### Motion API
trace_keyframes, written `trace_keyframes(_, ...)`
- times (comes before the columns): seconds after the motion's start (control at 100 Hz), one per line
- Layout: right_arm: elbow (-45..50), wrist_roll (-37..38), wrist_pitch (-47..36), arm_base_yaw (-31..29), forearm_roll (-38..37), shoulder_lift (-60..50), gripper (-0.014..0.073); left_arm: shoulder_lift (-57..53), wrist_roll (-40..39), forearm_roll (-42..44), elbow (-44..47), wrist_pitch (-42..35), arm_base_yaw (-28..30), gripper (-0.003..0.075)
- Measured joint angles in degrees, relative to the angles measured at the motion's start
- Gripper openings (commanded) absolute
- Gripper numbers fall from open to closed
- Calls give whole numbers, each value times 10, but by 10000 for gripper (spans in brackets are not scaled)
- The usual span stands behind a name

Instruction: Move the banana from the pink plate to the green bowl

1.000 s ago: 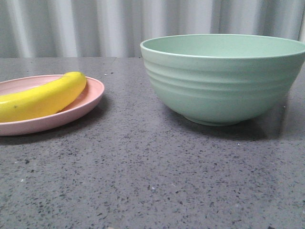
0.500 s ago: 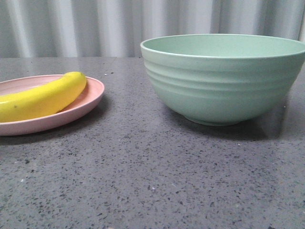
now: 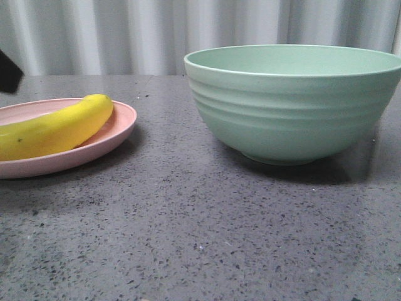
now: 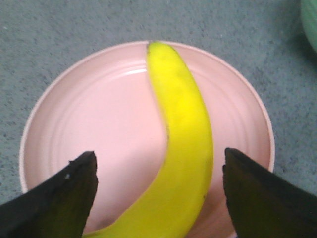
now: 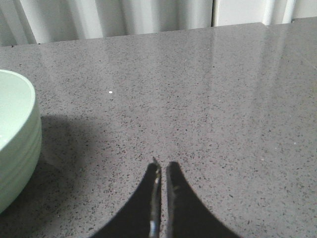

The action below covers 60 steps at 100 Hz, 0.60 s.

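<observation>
The yellow banana [image 3: 56,128] lies on the pink plate [image 3: 116,128] at the left of the table. The mint-green bowl [image 3: 294,106] stands to its right, with nothing showing inside. In the left wrist view the banana [image 4: 185,148] lies across the pink plate [image 4: 89,124]. My left gripper [image 4: 158,163] is open above it, one dark finger on each side of the banana, not touching it. A dark bit of that gripper [image 3: 7,72] shows at the left edge of the front view. My right gripper [image 5: 162,166] is shut and empty over bare table beside the bowl [image 5: 15,144].
The table [image 3: 200,238] is dark grey speckled stone. A pale corrugated wall [image 3: 156,34] runs behind it. An edge of the bowl [image 4: 309,20] shows in the corner of the left wrist view.
A dark part of my left gripper has come into the front view at the left edge, above the plate. The banana, plate and bowl have not moved.
</observation>
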Motion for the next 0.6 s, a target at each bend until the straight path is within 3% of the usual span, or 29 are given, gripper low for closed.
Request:
trace_keyframes(0.4, 0, 0, 3, 0, 0, 1, -64, 118, 40, 20, -35, 29, -11, 467)
trace_keyframes(0.5, 0, 0, 3, 0, 0, 1, -64, 135, 40, 23, -35, 29, -11, 403)
trace_keyframes(0.6, 0, 0, 3, 0, 0, 1, -64, 147, 42, 24, -36, 25, -11, 269)
